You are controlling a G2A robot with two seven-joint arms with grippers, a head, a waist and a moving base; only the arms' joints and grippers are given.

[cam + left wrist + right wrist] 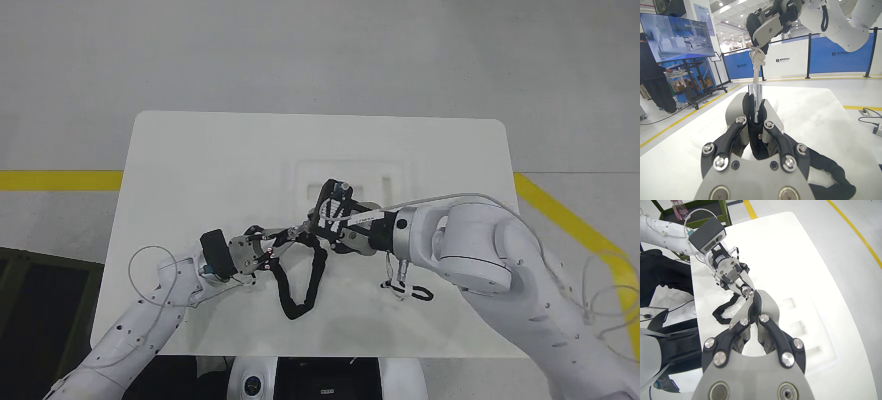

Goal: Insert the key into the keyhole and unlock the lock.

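The right gripper (758,45) was closed on the key (757,62), held in line with the lock (755,91), its blade tip meeting the lock's chrome end. The left gripper (753,106) clamped the lock, and the lock's black-sleeved chain (300,285) trailed from it onto the table (200,170).

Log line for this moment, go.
left tool shut on lock | right tool shut on key | key tip at keyhole

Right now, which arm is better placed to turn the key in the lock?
Right. The right gripper pinches the key, its blade at the keyhole; the left gripper holds the lock.
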